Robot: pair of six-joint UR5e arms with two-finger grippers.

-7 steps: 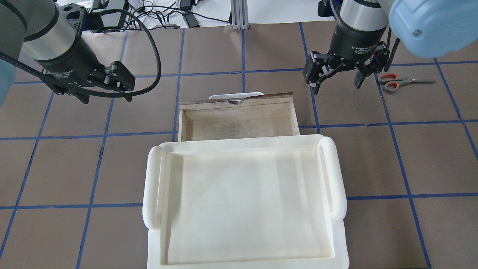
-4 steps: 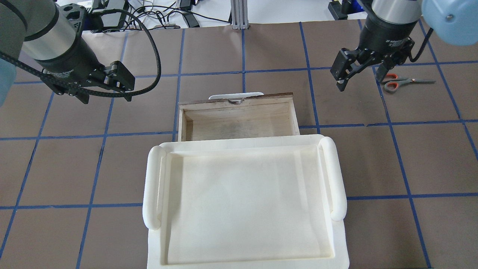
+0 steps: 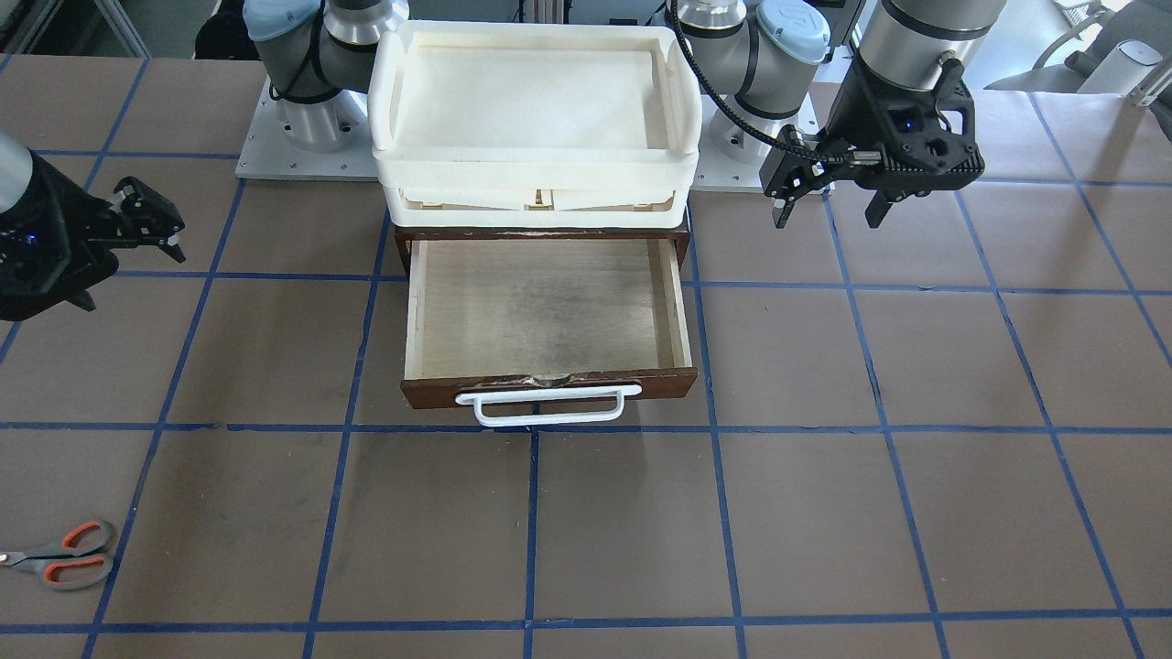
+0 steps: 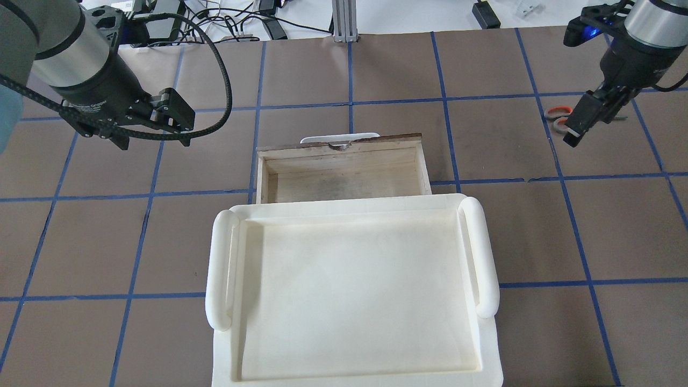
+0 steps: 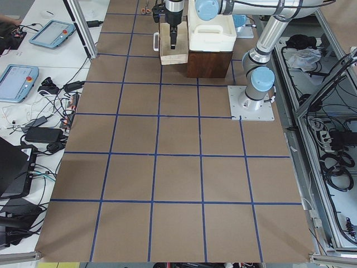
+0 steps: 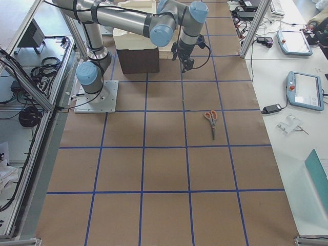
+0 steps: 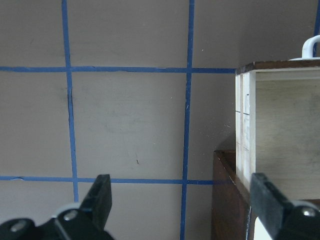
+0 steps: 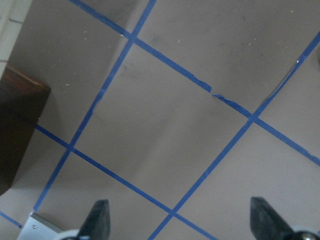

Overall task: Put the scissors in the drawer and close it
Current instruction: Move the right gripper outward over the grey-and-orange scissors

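The scissors [image 3: 59, 556], with grey handles and orange-red loops, lie flat on the brown table at its far right; the exterior right view shows them too [image 6: 211, 120]. In the overhead view only the handles [image 4: 556, 114] show, beside my right gripper [image 4: 585, 128]. That gripper is open and empty, held above the table [image 3: 151, 224], apart from the scissors. The drawer [image 3: 549, 311] stands pulled open and empty, its white bar handle [image 3: 548, 407] towards the operators. My left gripper [image 4: 155, 141] is open and empty, hovering left of the drawer [image 7: 280, 125].
A white plastic tray [image 4: 220, 269] sits on top of the dark cabinet that holds the drawer. Blue tape lines grid the brown table. Cables and tablets lie beyond the table's far edge [image 4: 231, 24].
My right arm has swung to the right across the table and turned, and its gripper now covers part of the scissors in the overhead view. The left arm and the drawer have not moved.
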